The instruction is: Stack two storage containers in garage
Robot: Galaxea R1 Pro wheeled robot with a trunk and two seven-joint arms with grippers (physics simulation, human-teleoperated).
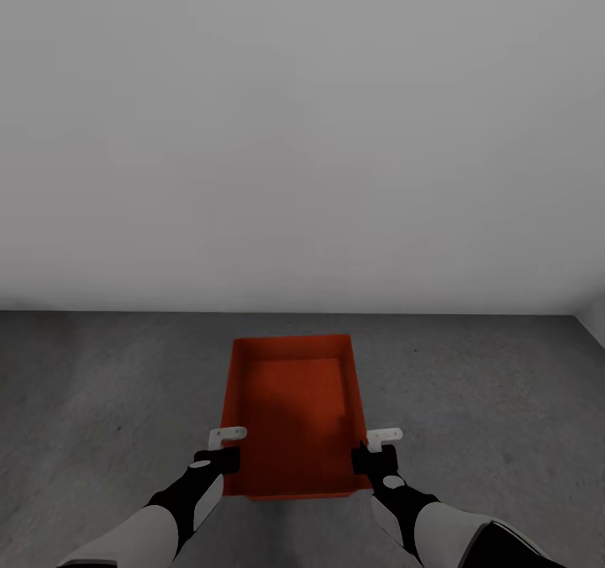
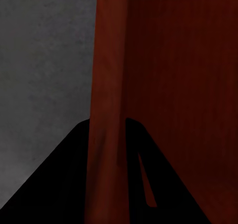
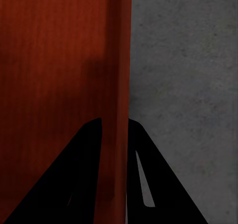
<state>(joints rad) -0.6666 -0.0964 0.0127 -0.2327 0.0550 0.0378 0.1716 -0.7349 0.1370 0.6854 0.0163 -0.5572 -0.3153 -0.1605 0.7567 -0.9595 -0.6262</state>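
One orange-red storage container, open-topped and empty, lies lengthwise in front of me over the garage's dark grey concrete floor. My left gripper is shut on its left wall near the near end, and the wall runs between the dark fingers. My right gripper is shut on the right wall in the same way. I cannot tell whether the bin rests on the floor or hangs just above it. The second container is out of view.
A plain white wall rises a short way beyond the bin's far end. It meets a side wall at a corner on the right. Mottled concrete spreads on both sides of the bin.
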